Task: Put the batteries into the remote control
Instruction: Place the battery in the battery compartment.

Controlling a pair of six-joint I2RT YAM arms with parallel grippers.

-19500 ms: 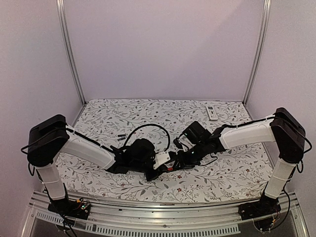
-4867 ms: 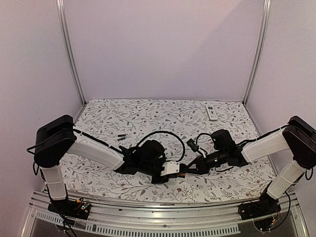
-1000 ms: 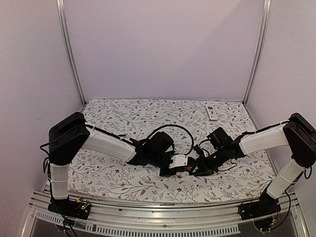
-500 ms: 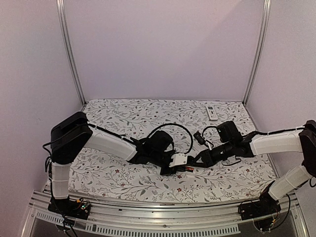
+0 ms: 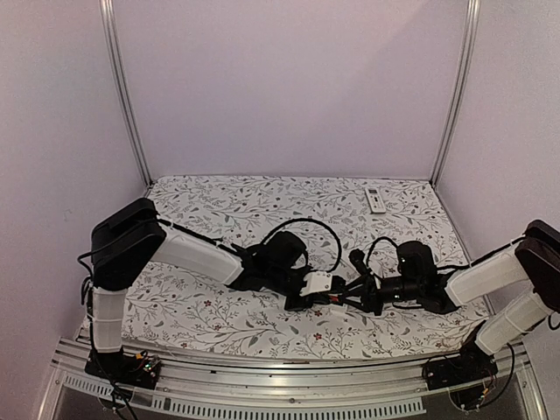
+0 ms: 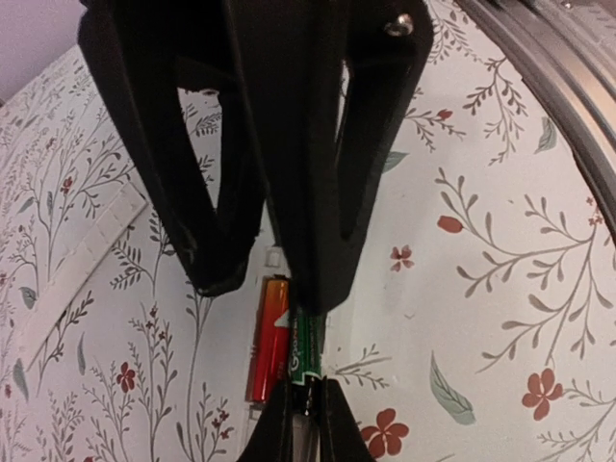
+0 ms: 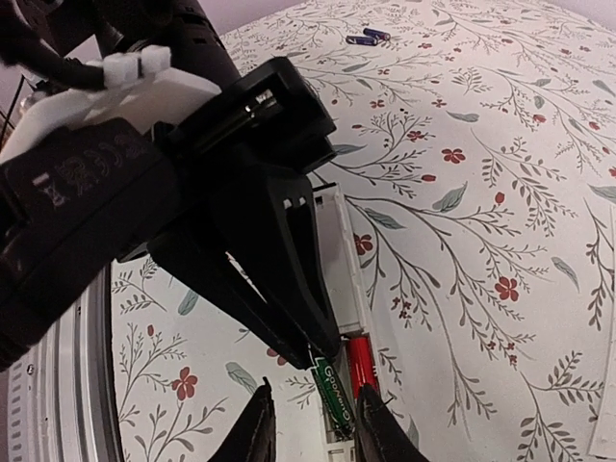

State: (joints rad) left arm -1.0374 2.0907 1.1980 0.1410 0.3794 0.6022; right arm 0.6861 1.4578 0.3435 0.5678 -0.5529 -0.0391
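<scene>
The white remote control point(image 7: 339, 231) lies on the flowered cloth between both grippers, its battery bay facing up; in the top view only a sliver of the remote control point(image 5: 338, 306) shows. A red battery point(image 7: 362, 371) sits in the bay. A green battery point(image 7: 332, 390) lies slanted beside it. My left gripper point(image 6: 306, 387) is shut, its tips pressing on one end of the green battery point(image 6: 306, 346). My right gripper point(image 7: 318, 406) is open and straddles the bay's end, the green battery between its fingers. Two dark batteries point(image 7: 369, 37) lie far back on the cloth.
A second white remote point(image 5: 374, 199) lies at the back right of the cloth. A flat white strip point(image 6: 91, 245) lies on the cloth left of the bay. The metal front rail point(image 6: 568, 106) runs close by. Black cables point(image 5: 302, 229) loop above the left wrist.
My right arm has swung lower and further right while its gripper stayed at the remote, its jaws a little wider. The left gripper has moved to the right.
</scene>
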